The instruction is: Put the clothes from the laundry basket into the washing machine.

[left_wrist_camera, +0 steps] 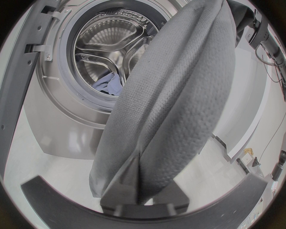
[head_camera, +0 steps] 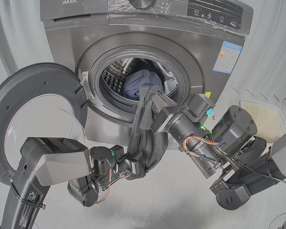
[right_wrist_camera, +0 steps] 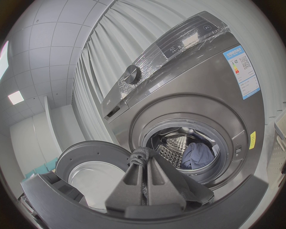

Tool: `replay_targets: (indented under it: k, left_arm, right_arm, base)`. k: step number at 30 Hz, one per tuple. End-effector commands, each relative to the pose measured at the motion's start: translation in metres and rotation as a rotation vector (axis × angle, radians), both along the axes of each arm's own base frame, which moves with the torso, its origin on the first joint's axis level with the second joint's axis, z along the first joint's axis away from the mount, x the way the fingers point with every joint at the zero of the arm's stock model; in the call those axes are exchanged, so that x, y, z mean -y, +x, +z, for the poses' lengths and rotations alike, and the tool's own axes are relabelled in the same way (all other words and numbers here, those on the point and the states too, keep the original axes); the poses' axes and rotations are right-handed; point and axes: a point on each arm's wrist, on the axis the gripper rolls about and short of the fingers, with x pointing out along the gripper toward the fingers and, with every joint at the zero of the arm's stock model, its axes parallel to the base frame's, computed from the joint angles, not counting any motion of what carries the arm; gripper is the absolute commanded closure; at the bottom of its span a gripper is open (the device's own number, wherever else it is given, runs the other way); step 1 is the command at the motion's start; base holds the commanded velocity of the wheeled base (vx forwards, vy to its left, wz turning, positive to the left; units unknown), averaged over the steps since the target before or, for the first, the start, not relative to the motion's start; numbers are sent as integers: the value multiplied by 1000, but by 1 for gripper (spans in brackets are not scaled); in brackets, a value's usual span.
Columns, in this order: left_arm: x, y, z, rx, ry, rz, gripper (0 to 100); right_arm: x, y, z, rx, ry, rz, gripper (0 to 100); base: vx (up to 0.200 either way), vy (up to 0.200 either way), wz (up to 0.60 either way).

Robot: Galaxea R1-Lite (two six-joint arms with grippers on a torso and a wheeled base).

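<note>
At the lip of the washing machine (head_camera: 200,52) opening, your right end effector (right_wrist_camera: 144,164) is clamped on the top bunch of a dark grey garment (head_camera: 146,139). From there the cloth hangs lengthwise down the machine's front to your left end effector (head_camera: 135,166), which is closed on its lower fold, well below the opening. The drum (head_camera: 116,80) lies just ahead of the right end effector (the nearer arm by far), with a blue garment (head_camera: 142,82) already inside. The door (head_camera: 35,111) stands swung open to the left. By my judgement, the lower end must rise to follow in. The laundry basket (head_camera: 264,117) sits behind your right arm.
</note>
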Motion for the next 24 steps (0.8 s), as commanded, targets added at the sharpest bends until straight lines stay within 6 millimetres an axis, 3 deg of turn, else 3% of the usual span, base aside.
replay_targets:
  k: [1, 5, 8, 9, 13, 15, 18, 20, 24]
  left_arm:
    - [-1, 0, 0, 0, -5, 24, 100]
    - [-11, -1, 29, 43, -30, 49, 100]
    - [-24, -17, 62, 72, -49, 49, 100]
    - [-31, -29, 78, 83, -54, 43, 100]
    - [-40, -49, 99, 99, -62, 15, 100]
    - [-56, -79, 127, 130, -73, -23, 100]
    - [-62, -90, 135, 140, -79, -23, 100]
    - [-72, -107, 154, 177, -111, -25, 100]
    - [-78, -113, 172, 239, -138, -18, 100]
  right_arm:
    - [6, 2, -2, -9, -6, -16, 100]
    - [17, 5, -5, -33, -9, -70, 100]
    - [27, 8, -10, -54, -17, -98, 100]
    - [32, 9, -11, -60, -23, -111, 100]
    - [41, 7, -17, -82, -44, -122, 100]
    - [53, 0, -29, -120, -82, -130, 100]
    - [58, -6, -36, -136, -99, -129, 100]
    - [68, -16, -42, -161, -119, -130, 100]
    - [83, -23, -39, -172, -111, -149, 100]
  base:
    - [0, 0, 0]
    - [0, 0, 0]
    - [0, 0, 0]
    - [0, 0, 0]
    - [0, 0, 0]
    - [0, 0, 0]
    - [0, 0, 0]
    - [0, 0, 0]
    - [0, 0, 0]
